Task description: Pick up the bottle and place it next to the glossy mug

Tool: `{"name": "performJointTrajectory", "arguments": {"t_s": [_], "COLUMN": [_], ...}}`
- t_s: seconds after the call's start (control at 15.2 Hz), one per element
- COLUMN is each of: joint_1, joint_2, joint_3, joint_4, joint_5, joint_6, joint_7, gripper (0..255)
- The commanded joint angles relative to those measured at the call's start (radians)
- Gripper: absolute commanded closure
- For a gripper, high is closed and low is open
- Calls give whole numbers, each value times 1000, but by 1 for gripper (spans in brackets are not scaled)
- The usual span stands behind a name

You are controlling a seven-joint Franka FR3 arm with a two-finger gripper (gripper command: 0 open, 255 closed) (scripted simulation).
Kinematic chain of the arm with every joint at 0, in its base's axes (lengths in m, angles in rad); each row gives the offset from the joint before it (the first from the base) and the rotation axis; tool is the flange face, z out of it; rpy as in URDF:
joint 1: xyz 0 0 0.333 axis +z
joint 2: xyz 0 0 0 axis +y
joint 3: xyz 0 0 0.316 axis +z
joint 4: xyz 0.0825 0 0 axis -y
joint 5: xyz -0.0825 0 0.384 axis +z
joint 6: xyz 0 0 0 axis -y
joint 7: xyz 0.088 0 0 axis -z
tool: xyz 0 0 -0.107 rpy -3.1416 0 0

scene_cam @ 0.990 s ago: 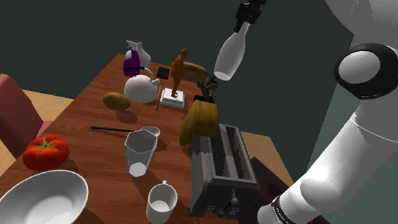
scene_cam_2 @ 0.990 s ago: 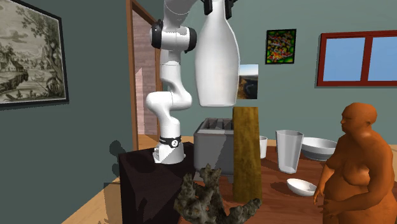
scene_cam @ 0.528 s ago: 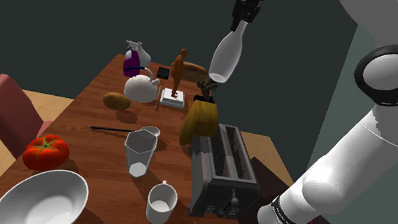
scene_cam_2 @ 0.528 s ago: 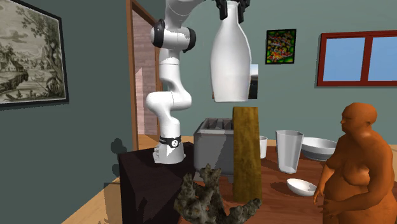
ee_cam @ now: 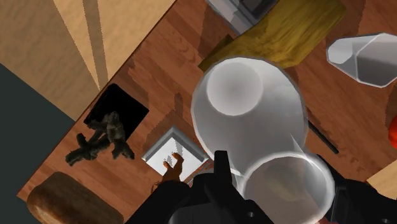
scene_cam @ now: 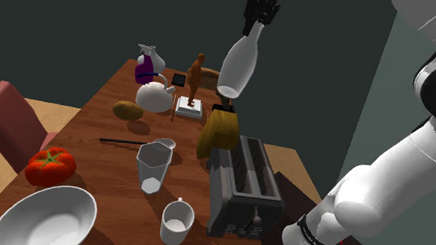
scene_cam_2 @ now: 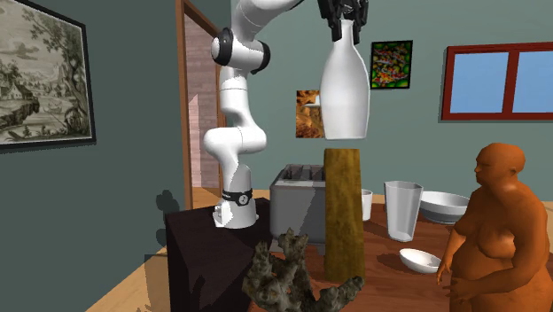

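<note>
White bottle clamped at the neck between the two fingers of the black gripper, hanging high above the wooden table, base clear of everything. Long axis near vertical, with the neck up in the gripper and the broad base down; plainest in the second exterior view, directly above the tall yellow block. In the wrist view, base seen end-on over bare wood between the yellow block and the white plinth of the brown figurine. Target taken to be the white mug, upright just beside the toaster at the end of the table nearest the stand. A purple-and-white jug at the far end is a possible rival for the name, not settled from these views. On the first reading, mug well apart from the bottle, toward the shoulder view's lower left, with the yellow block, the toaster and a clear beaker near the path. Judged requirement: travel at height toward the stand, then straight descent onto bare wood beside the mug, axis kept vertical.
</note>
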Motion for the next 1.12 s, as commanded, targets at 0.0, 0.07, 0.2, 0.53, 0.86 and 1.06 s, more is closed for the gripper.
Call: {"name": "performJointTrajectory", "arguments": {"t_s": [0.0, 0.07, 0.2, 0.53, 0.86, 1.06], "joint_1": [24, 34, 55, 107, 160, 195], "joint_2": [-19, -26, -37, -45, -21, 9], "joint_3": [31, 45, 75, 150, 231, 281], "joint_4": [-24, -32, -44, -48, -17, 19], "joint_5": [-2, -3, -4, -8, -19, -33], "joint_6": [6, 6, 6, 2, -9, -19], "joint_7": [56, 80, 130, 257, 388, 470], "gripper": [255, 255, 255, 255, 255, 255]}}
